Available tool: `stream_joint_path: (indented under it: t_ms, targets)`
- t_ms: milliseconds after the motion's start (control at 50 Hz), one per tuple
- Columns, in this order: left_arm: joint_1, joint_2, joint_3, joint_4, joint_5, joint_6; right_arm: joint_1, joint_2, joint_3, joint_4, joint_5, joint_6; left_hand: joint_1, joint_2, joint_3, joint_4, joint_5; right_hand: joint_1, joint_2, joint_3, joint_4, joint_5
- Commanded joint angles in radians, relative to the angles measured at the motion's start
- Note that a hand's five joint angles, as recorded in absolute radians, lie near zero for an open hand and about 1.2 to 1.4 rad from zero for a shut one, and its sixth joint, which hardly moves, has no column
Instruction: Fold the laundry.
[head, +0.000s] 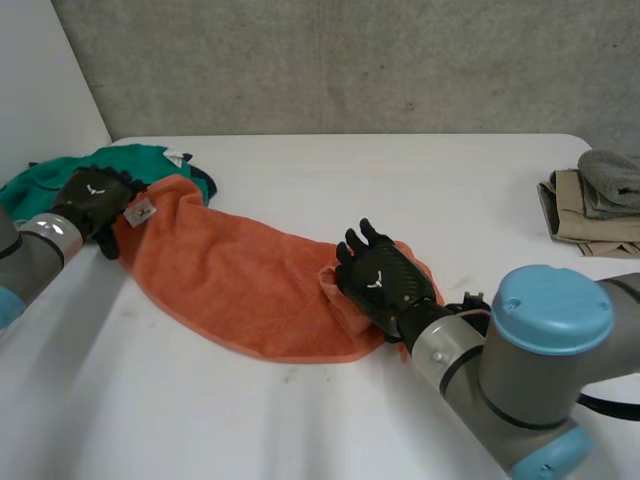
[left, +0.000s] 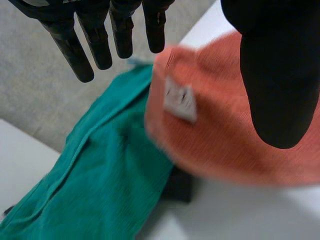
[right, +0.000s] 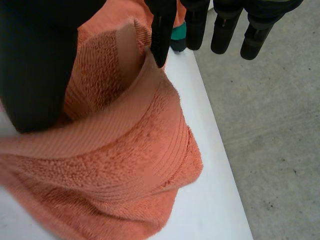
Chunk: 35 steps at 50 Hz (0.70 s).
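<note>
A white table stands before a grey concrete wall. Nearest, the right arm reaches in to the right hand, which sits on the right end of an orange towel. In the right wrist view that hand pinches a raised fold of the towel's banded edge between thumb and one finger, the other fingers straight, near the table's edge. The towel lies spread flat across the table's middle, running left and away to a corner with a small grey label. The left hand is just beside that corner, on a green cloth the towel partly overlaps. In the left wrist view the left hand is open, its fingers straight and apart from the thumb, over the label and the green cloth. Far right lies a pile of beige and grey clothes, well apart from the towel.
</note>
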Motion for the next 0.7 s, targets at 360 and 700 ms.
stream_joint_path:
  t_ms: [360,700]
  targets:
    - [0.041,-0.158,0.140,-0.044,0.155,0.051,-0.092,0.064,-0.043,-0.018,0.145,0.018,0.169,0.159,0.157,0.163,0.168,0.885,1.160,1.167,1.168,1.163]
    - [-0.004,-0.203,0.148,0.095,0.069,0.051,-0.132,0.052,-0.040,-0.018,0.173,0.013,1.149,1.139,1.137,1.143,1.149,0.885,1.160,1.167,1.168,1.163]
